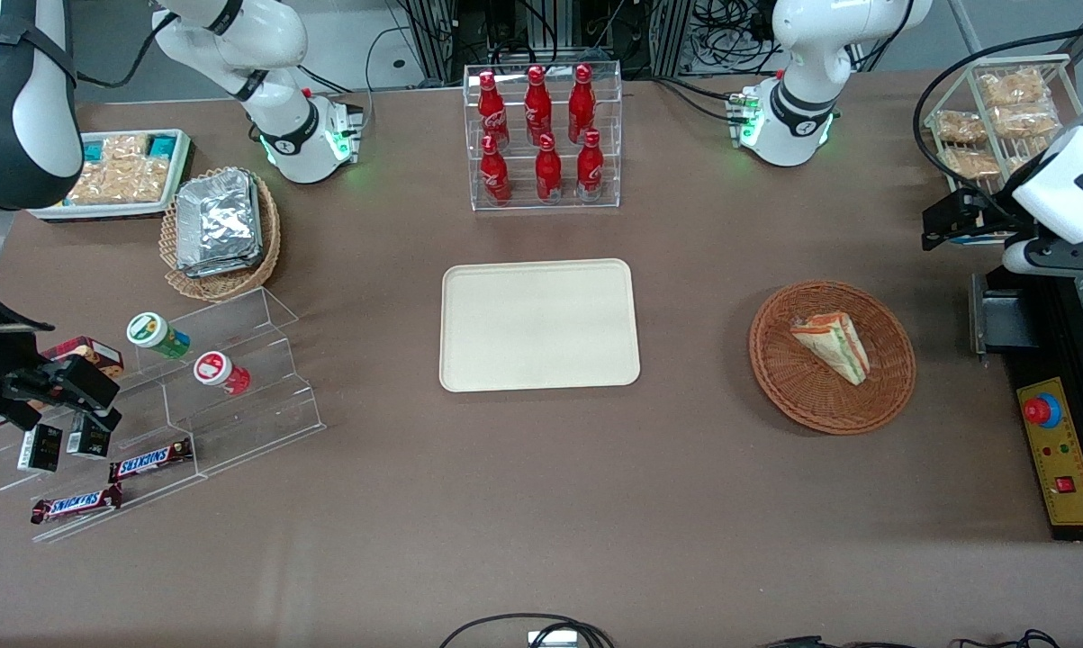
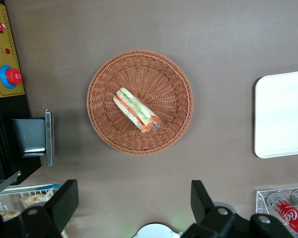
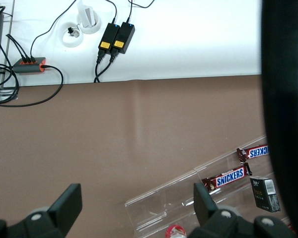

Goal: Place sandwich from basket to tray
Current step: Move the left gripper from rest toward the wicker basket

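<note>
Even, bright overhead light; soft shadows and sharp focus across all views

The brown desk (image 1: 541, 504) shows pale sheen patches near the front camera, the foil packs (image 1: 217, 220) glint, the basket (image 1: 832, 356) casts only a faint shadow, and the end effector (image 2: 134, 203) hangs near the wrist lens, its dark fingers (image 2: 64, 201) slightly soft

Left arm (image 1: 1068, 180): glossy white shells, black band at joint, round white base (image 1: 789, 126) with green light. Black cable (image 1: 933, 99) loops to wrist. Gripper (image 2: 134, 198): matte black, hangs above table near basket (image 2: 102, 79), toward working arm's end. Two black fingers (image 2: 64, 198), angular and wedge-shaped, set wide apart. Grey round screw (image 2: 219, 211) at finger mount.
</note>
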Robot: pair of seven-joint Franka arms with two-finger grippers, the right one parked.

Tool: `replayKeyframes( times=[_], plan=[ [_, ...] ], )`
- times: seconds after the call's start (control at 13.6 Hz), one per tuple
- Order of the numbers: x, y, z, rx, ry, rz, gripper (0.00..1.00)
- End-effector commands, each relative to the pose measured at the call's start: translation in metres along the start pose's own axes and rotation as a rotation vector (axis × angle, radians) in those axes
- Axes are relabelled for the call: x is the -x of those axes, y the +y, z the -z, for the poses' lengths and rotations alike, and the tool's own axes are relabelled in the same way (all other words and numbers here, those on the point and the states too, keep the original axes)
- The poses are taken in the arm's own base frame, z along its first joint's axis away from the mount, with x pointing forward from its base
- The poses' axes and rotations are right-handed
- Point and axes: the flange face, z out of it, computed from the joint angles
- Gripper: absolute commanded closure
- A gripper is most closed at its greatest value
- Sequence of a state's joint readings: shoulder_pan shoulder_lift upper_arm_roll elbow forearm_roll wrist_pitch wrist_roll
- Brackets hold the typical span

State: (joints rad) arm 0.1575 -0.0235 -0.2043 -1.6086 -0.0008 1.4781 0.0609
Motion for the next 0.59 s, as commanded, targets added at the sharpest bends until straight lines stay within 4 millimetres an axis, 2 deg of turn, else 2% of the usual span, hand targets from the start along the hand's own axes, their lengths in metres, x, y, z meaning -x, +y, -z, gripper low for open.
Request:
replayKeyframes(
  times=[0.0,0.29,0.51],
  plan=[
    [-0.003,0.001,-0.006,0.012,-0.001,0.013,0.0],
    [-0.007,-0.009,-0.011,-0.013,-0.005,0.018,0.0],
    [-0.006,-0.011,-0.048,-0.025,-0.034,0.044,0.0]
  ],
)
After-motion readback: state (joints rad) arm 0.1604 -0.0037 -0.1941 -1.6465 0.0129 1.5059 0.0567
